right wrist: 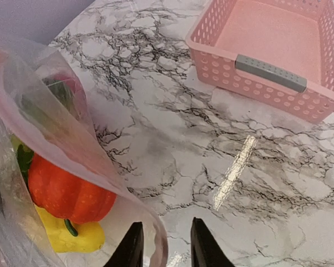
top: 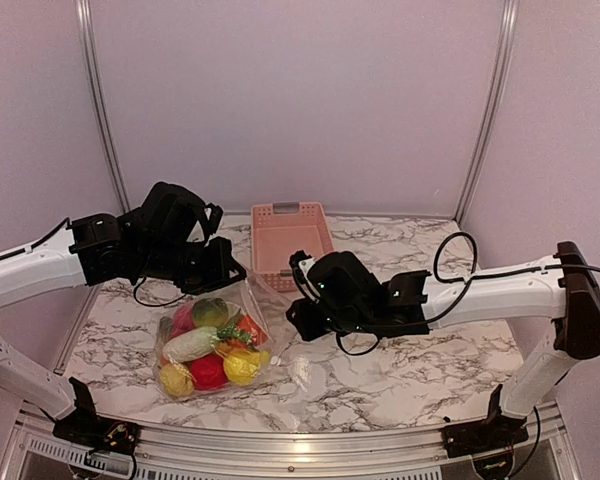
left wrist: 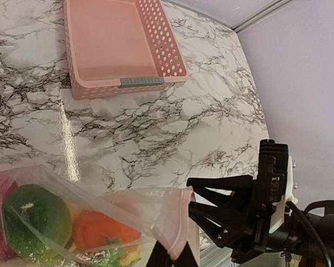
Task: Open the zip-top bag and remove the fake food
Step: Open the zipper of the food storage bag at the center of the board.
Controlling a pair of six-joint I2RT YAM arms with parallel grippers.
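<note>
The zip-top bag (top: 262, 318) lies on the marble table, full of fake food (top: 208, 370): red, yellow, green and orange pieces and a white radish. My left gripper (top: 230, 275) is shut on the bag's pinkish zip edge (left wrist: 175, 222), which rises between its fingertips in the left wrist view. My right gripper (top: 295, 320) stands at the bag's right corner with its jaws open. In the right wrist view the bag's rim (right wrist: 158, 250) hangs loose beside the left finger of the right gripper (right wrist: 164, 245). An orange pepper (right wrist: 61, 189) and a yellow piece (right wrist: 72, 236) show through the plastic.
A pink slotted basket (top: 285, 209) with nothing in it stands at the back middle of the table, just beyond both grippers. Its grey handle (right wrist: 270, 72) faces the arms. Purple walls and metal posts close in the table.
</note>
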